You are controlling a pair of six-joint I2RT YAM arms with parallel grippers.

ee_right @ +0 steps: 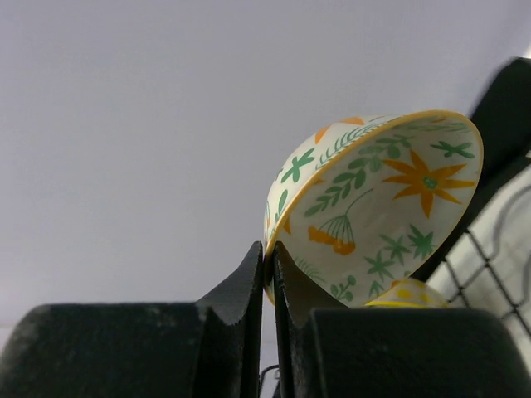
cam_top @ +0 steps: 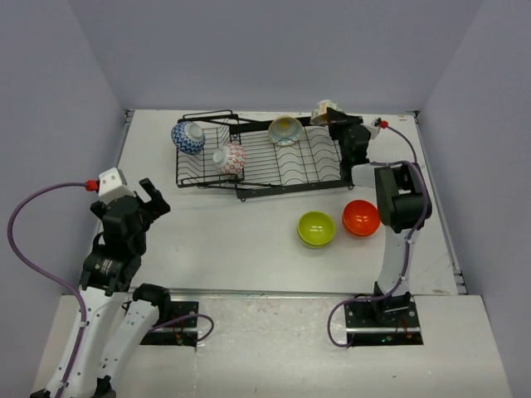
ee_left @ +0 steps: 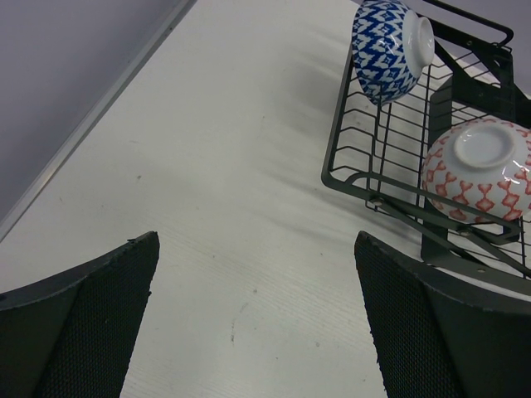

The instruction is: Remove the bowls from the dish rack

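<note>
A black wire dish rack stands along the far edge of a white table. A lime green bowl and an orange bowl sit upright side by side toward its right edge.

Blue/wht bowl, red/wht bowl, lime bowl, orange bowl, cream bowl w/ green leaves, blk rack

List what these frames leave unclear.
Left wrist: dish rack far end, cut off by the right edge.
Right wrist: whether the floral bowl in the right gripper clears the rack; gripper body blocks below.
Top view: that pinch itself, hidden by the arm's wrist.
</note>
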